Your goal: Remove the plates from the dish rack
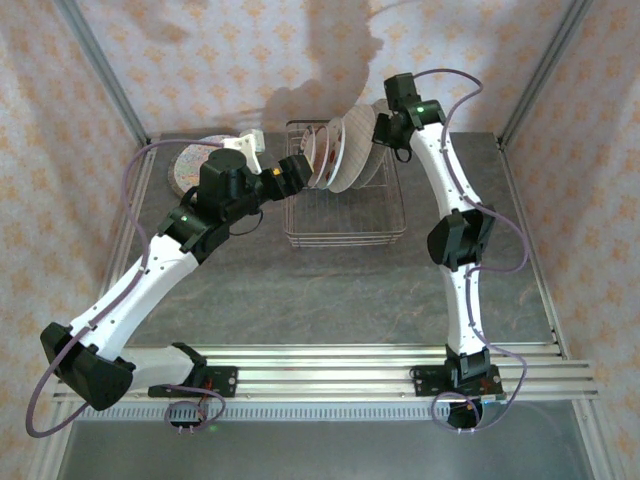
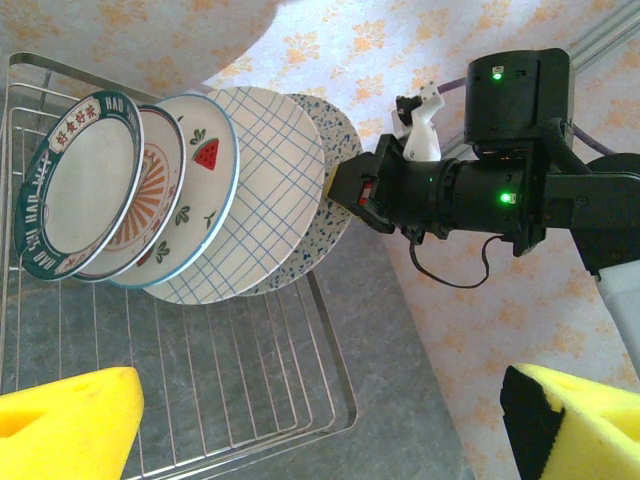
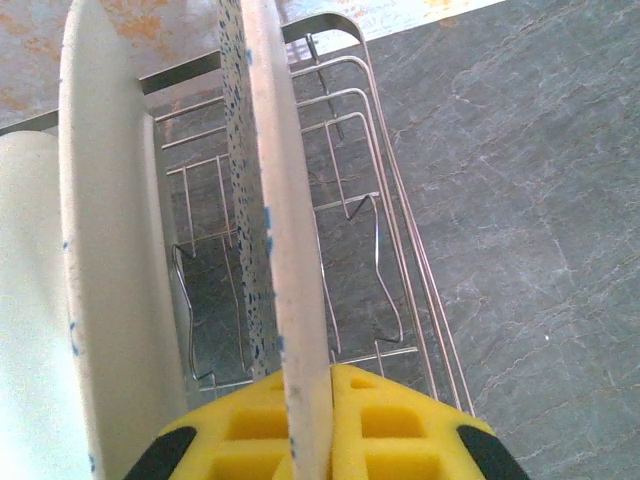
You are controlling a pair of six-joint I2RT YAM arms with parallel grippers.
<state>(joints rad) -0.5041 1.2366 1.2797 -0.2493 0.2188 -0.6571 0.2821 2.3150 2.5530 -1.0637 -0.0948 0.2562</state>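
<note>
Five plates (image 2: 245, 200) on edge in dish rack (image 2: 300, 420), faces toward left gripper (image 2: 320, 425), pads wide apart. Right gripper (image 3: 308, 400) clamps rim of speckled plate (image 3: 283, 250).

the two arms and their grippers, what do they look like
Both the left arm and the right arm have white tubular links joined by chunky black joint housings. A thin purple cable loops along each. Small green lights glow on the right arm's black wrist. The left gripper and right gripper have yellow foam-like finger pads with black edging.
</note>
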